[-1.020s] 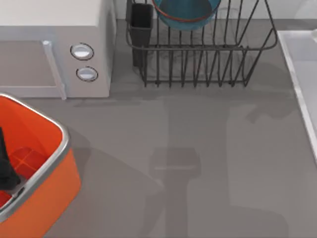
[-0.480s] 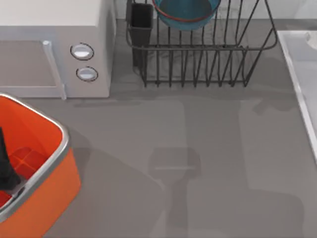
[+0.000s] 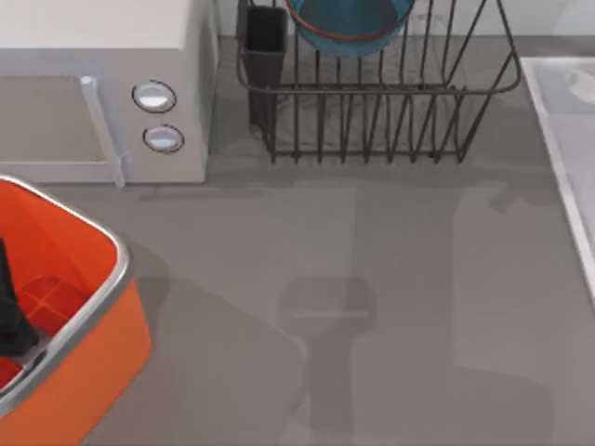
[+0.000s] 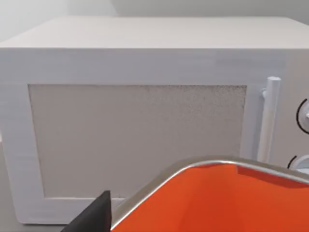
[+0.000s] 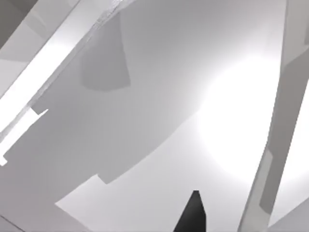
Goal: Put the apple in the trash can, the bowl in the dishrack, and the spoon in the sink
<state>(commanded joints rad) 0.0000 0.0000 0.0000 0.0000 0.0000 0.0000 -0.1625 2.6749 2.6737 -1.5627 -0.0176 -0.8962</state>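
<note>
One blue glazed bowl (image 3: 350, 23) with a reddish-brown rim sits among the upright prongs of the single dark wire dishrack (image 3: 390, 102), whose black rectangular cup (image 3: 265, 42) stands at its left corner; one white microwave (image 3: 102, 88) shows two round knobs; one orange trash can (image 3: 88, 372) — silver-rimmed, ribbed inside — holds the left gripper (image 3: 11, 321), fingers' spread impossible to judge; one pale, smooth sink (image 3: 567, 121) lies at the table's right edge.

left gripper (image 3: 11, 311) showing as matte black, blocky, angular piece inside trash can (image 3: 102, 307), no markings or cables visible. flat black finger (image 4: 94, 217) showing beside trash can's silver rim. right gripper finger (image 5: 192, 215) appearing as dark pointed wedge over sink (image 5: 145, 121).
</note>
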